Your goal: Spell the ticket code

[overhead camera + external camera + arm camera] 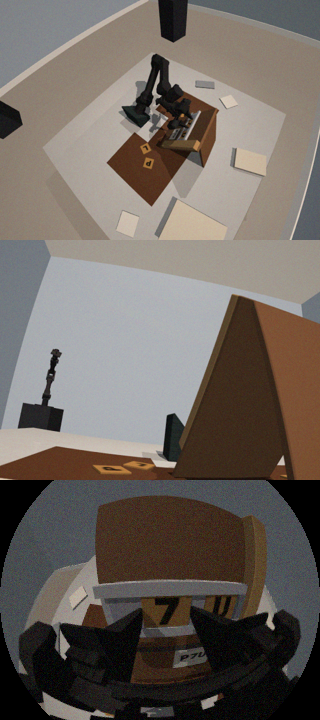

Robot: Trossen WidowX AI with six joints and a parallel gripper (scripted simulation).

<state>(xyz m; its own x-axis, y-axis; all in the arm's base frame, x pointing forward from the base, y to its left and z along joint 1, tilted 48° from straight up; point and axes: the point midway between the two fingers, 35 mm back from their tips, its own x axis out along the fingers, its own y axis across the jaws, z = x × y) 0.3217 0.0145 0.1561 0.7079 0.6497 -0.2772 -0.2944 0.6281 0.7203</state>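
Clearly, the hand (189,122) (167,611) grips tile 7 (166,611) at the rail (193,125) (170,589).
Top: tile L (145,148) (139,465) lies by the table's (144,184) (56,459) inner corner, tile P (148,163) (111,469) nearby. Exterior: both flat. Wrist: fingers partly open around 7, apart from tile U (184,134) (220,607).

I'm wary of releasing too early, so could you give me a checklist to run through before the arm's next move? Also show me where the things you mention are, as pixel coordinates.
1. Gripper (189,122) (167,611) shut on the 7 (190,121) (166,611): ok.
2. U (183,134) (220,606) at the right of the rail (193,124) (170,588): ok.
3. 7 pushed against the U: not ok, gap between them.
4. P (148,163) (111,469) on the counter, within the arm's view of work: ok.
5. Whole ticket (174,134) (189,657) readable: cannot tell; "P7U" shows, a finger crowds its end.
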